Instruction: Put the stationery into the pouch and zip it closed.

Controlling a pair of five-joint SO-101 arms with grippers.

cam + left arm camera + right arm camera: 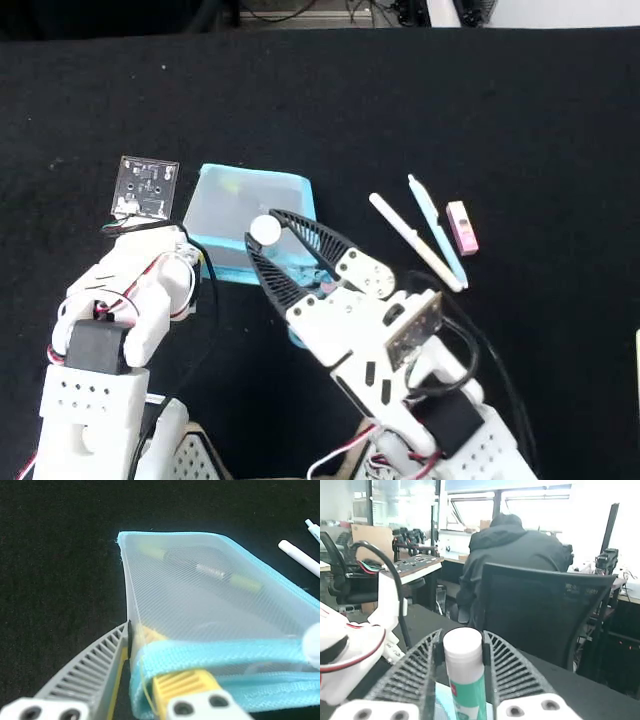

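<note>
Black table [300, 90]; right end effector [462, 636] grips glue stick [466, 680] above pouch [232, 200].

Left arm [128, 285]: white shells are carrying a black motor block; red and black cables are looping beside it.
Left gripper [136, 636]: a grey ribbed finger is pairing with a yellow one, on white mounts with dark screw holes.
Right arm [340, 332]: white segments are trailing black cable.
Right gripper [260, 226]: black lattice-ribbed fingers are tapering to points.

glue stick [465, 672] base cut off by frame edge; pouch [200, 605] contents blurred through mesh
</note>
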